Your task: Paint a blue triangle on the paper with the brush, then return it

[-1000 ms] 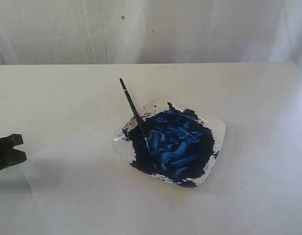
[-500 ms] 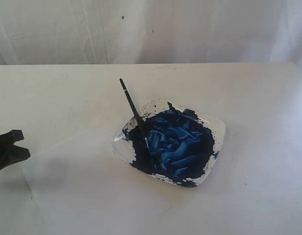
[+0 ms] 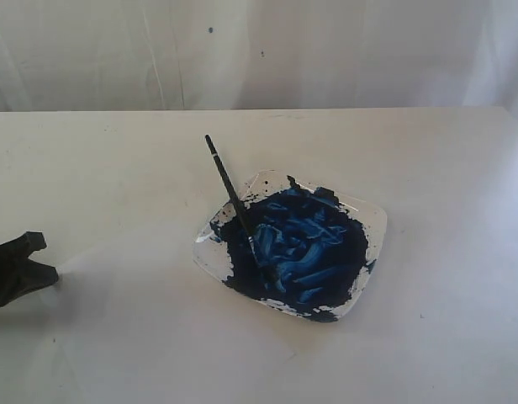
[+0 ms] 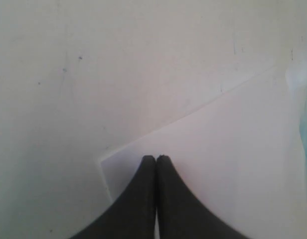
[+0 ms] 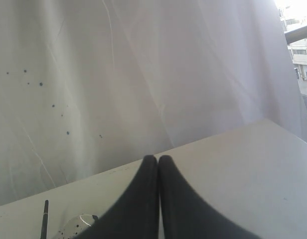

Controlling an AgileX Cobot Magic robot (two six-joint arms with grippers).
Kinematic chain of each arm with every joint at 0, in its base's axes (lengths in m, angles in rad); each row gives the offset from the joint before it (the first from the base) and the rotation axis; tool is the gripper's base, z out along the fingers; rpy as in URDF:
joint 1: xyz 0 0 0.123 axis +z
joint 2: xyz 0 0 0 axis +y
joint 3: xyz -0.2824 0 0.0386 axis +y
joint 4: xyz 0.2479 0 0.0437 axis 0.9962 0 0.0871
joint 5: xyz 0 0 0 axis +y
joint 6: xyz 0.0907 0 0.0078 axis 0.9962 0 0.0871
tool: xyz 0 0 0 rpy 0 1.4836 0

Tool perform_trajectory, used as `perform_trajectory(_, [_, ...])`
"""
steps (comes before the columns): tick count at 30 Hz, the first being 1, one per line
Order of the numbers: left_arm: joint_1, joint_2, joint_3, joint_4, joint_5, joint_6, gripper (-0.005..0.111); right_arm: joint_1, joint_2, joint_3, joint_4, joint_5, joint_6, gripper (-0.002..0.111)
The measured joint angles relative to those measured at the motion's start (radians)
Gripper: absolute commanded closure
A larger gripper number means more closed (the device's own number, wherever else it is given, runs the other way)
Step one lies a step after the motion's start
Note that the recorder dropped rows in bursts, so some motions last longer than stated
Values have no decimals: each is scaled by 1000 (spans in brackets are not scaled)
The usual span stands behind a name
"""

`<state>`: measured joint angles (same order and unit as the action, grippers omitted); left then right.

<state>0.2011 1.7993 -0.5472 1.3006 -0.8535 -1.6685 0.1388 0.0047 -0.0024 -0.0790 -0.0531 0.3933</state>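
1. The black left hand (image 3: 45,257) sat low at the left side of the white table (image 3: 410,151), well apart from the plate. Its fingers (image 4: 146,172) were pressed together tip to tip.
2. Those tips lay over one corner of the thin white rectangular sheet of paper (image 4: 233,164). They did not pinch it. The part of the sheet in view was plain white.
3. The thin black-handled brush (image 3: 237,206) leaned on the rim of the squarish clear plate (image 3: 374,220). Its tip was sunk in the dark-blue paint (image 3: 305,244) and its handle slanted up toward the back.
4. The black right hand (image 5: 157,158) lay outside the exterior view. Its fingers were closed together with nothing between them, and it faced the white curtain (image 5: 143,74).
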Motion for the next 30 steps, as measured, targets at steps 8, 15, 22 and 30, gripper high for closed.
perform_trajectory(8, [0,0,0,1,0,30,107,0,0,0,0,0,0,108])
perform_trajectory(15, [0,0,0,5,0,53,107,0,0,0,0,0,0,108])
perform_trajectory(22, [0,0,0,5,13,74,107,0,0,0,0,0,0,108])
perform_trajectory(30, [-4,-2,-3,3,27,84,107,0,0,0,0,0,0,108])
